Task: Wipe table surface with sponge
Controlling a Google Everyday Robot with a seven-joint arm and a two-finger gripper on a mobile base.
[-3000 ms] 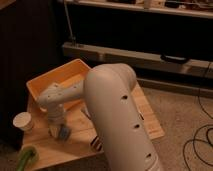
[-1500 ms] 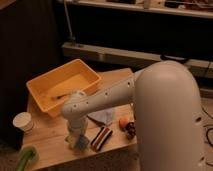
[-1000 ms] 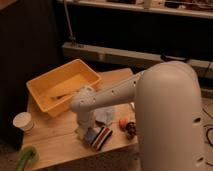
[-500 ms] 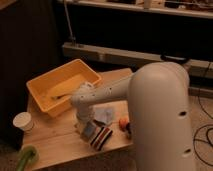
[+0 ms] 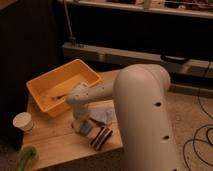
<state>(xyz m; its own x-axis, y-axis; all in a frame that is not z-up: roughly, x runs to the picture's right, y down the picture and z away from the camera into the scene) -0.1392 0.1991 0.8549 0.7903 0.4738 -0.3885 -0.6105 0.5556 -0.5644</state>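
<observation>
The sponge (image 5: 86, 128), a small light-blue block, lies on the light wooden worktop (image 5: 56, 143) near its middle, right at the tip of the pincer (image 5: 80, 123). The pincer points down onto the wood and meets the sponge on its left side; whether it is clamped on the sponge or merely pressing against it cannot be told. Just right of the sponge, touching or nearly touching it, lies a striped dark-red, white and black object (image 5: 101, 138), close to the worktop's front edge. Behind both, a thin pale cloth (image 5: 106, 115) lies flat, partly under the robot's white arm (image 5: 142, 110), which sweeps in from the right and fills much of the foreground. An orange-yellow plastic tray (image 5: 75, 75) sits on the rear left part of the worktop, set at an angle. A white paper cup (image 5: 23, 121) stands upright at the left edge, and a green object (image 5: 26, 158) shows at the front left corner. Dark cables (image 5: 200, 140) trail over the speckled floor on the right.
</observation>
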